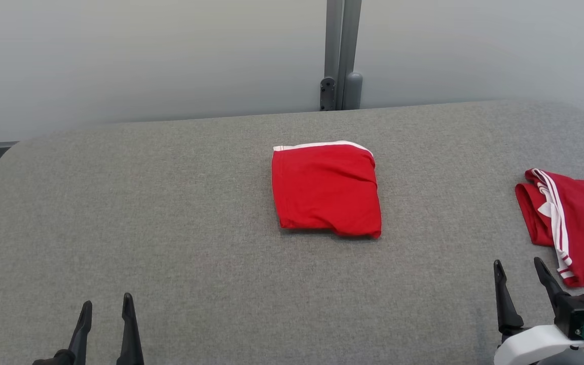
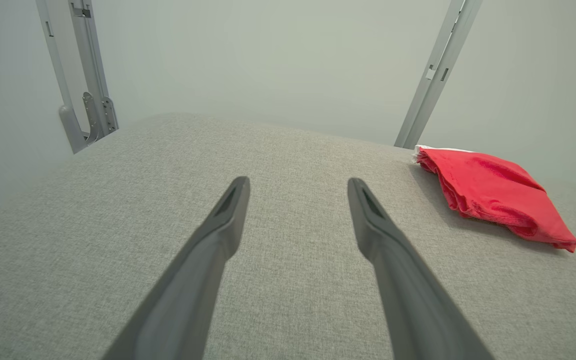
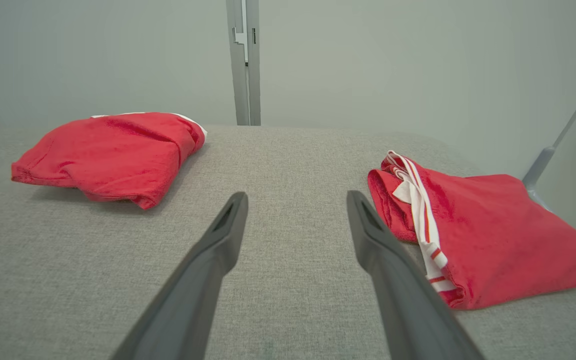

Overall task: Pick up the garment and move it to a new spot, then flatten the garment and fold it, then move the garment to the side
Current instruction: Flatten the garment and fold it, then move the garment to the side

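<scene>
A red garment [image 1: 326, 190] with a white hem lies folded into a compact rectangle at the middle of the grey table [image 1: 170, 228]. It appears at the right in the left wrist view [image 2: 493, 195] and at the left in the right wrist view [image 3: 113, 155]. My left gripper [image 1: 106, 304] hovers open near the front left edge, far from the garment, fingers [image 2: 228, 215] spread with nothing between them. My right gripper [image 1: 519, 268] is open at the front right, empty, fingers [image 3: 368, 225] apart.
A second red garment [image 1: 573, 223] with white stripes lies folded at the table's right edge, just beside my right gripper, and shows as well in the right wrist view [image 3: 483, 235]. A grey metal post [image 1: 341, 56] stands behind the table against the pale wall.
</scene>
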